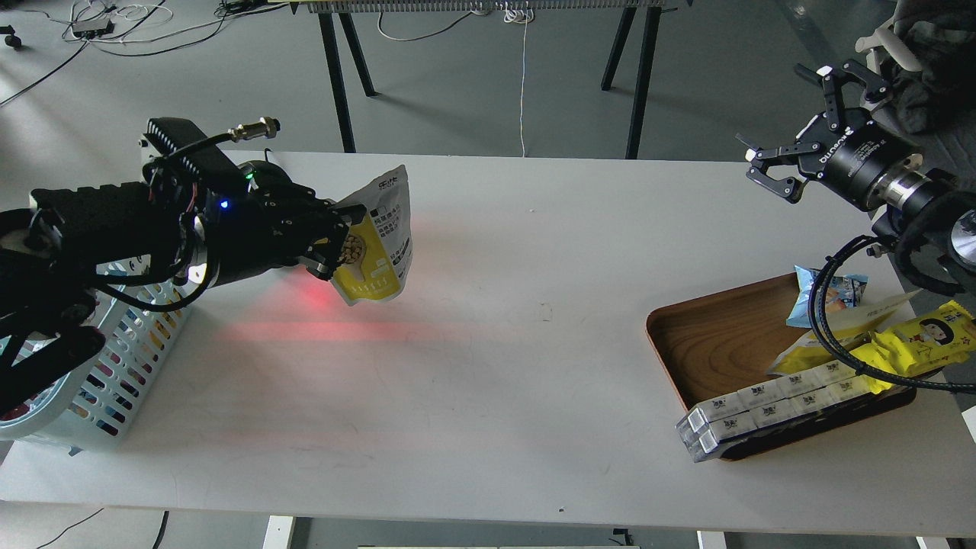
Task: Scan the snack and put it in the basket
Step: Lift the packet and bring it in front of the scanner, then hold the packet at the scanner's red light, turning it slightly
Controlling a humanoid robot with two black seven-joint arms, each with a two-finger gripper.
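Note:
The snack (pixel 378 244) is a yellow and white pouch with a round picture of small beige balls. My left gripper (pixel 339 240) is shut on its left edge and holds it upright above the left part of the white table (pixel 503 366). The light blue basket (pixel 114 374) with slotted sides stands at the table's left edge, partly hidden under my left arm. My right gripper (pixel 770 169) is open and empty, high above the table's far right side.
A brown wooden tray (pixel 717 343) at the right holds a bright yellow wrapper with a cartoon face (pixel 926 335), a small blue packet (pixel 827 293) and a row of white boxes (pixel 762 412). A red glow (pixel 320 301) lies on the table under the pouch. Black table legs (pixel 335 69) stand behind.

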